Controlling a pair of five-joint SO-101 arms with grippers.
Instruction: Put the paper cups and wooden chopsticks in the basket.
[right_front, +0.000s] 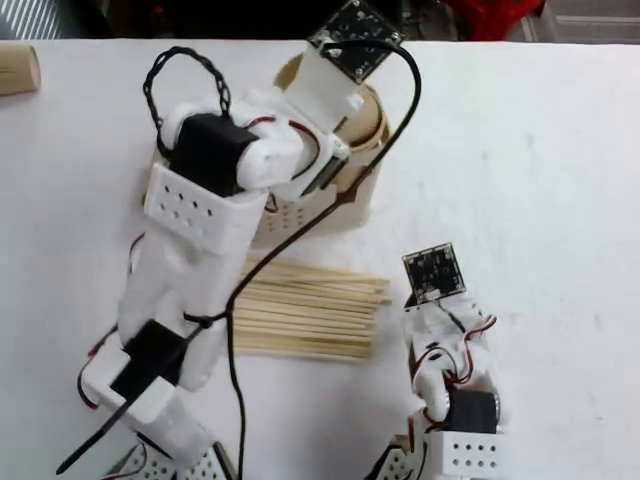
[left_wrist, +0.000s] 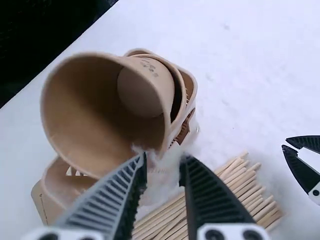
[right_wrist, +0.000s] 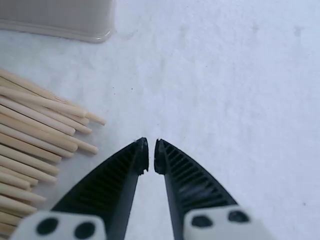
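Note:
A tan paper cup (left_wrist: 90, 115) lies tilted on its side in the beige basket (left_wrist: 47, 192). My left gripper (left_wrist: 164, 162) hangs open just at the big cup's rim, nothing between its fingers. The left arm covers most of the basket (right_front: 345, 205) in the high view. Wooden chopsticks (right_front: 310, 308) lie in a loose bundle on the white table, in front of the basket. My right gripper (right_wrist: 151, 150) is shut and empty, low over the table beside the chopsticks' (right_wrist: 35, 135) ends.
Another paper cup (right_front: 15, 68) lies at the table's far left edge. The right arm's base (right_front: 455, 420) stands at the front right. A black cable (right_front: 235, 330) runs across the chopsticks. Bare white table spreads to the right.

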